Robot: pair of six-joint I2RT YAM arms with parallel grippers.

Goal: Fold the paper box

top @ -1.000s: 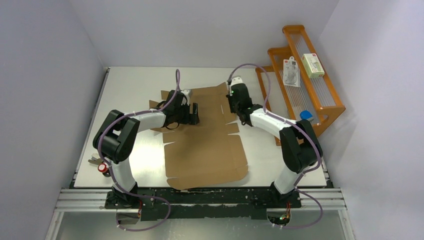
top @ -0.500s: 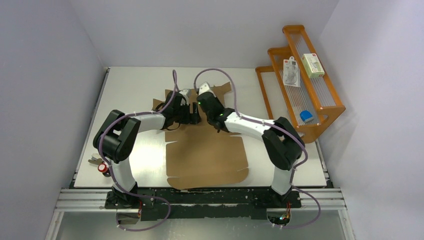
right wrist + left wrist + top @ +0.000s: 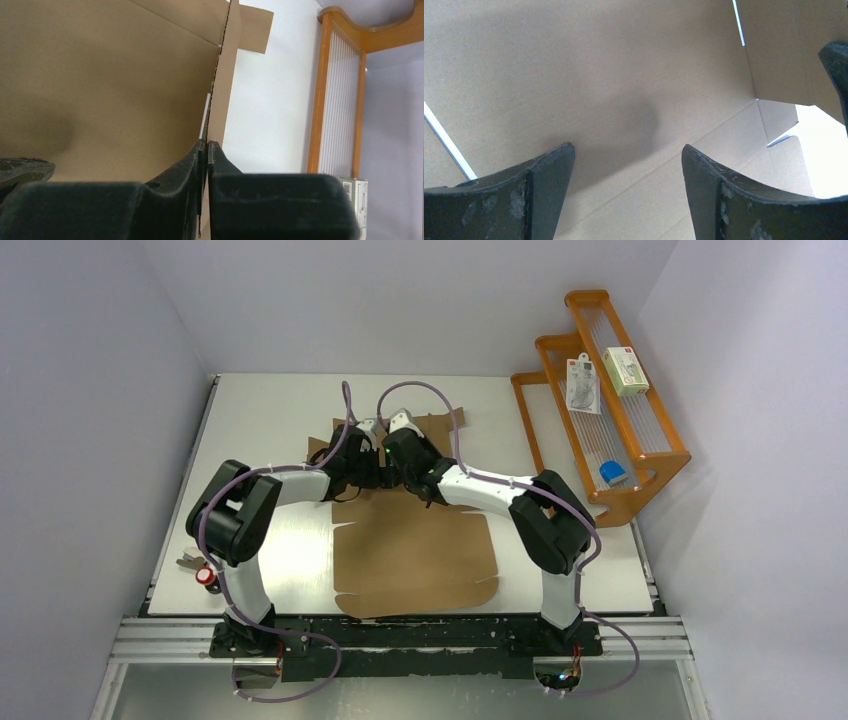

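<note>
The paper box [image 3: 415,550] is a brown die-cut cardboard sheet lying on the white table, its far part lifted. My right gripper [image 3: 398,452] is shut on the edge of a raised side flap [image 3: 220,85] and holds it upright over the sheet's middle. My left gripper [image 3: 372,462] is open, its fingers [image 3: 544,170] spread just above the flat cardboard [image 3: 599,75], right beside the right gripper. The tip of the right gripper's finger [image 3: 836,60] shows at the right edge of the left wrist view.
An orange wire-fronted rack [image 3: 610,400] with small white packages [image 3: 582,382] stands at the back right, also in the right wrist view [image 3: 340,100]. A small red-and-grey object [image 3: 205,573] lies at the table's left front edge. Grey walls enclose the table.
My right gripper has swung left across the sheet with the flap in it, folding the flap up and inward until it meets the left gripper. The left gripper has barely moved.
</note>
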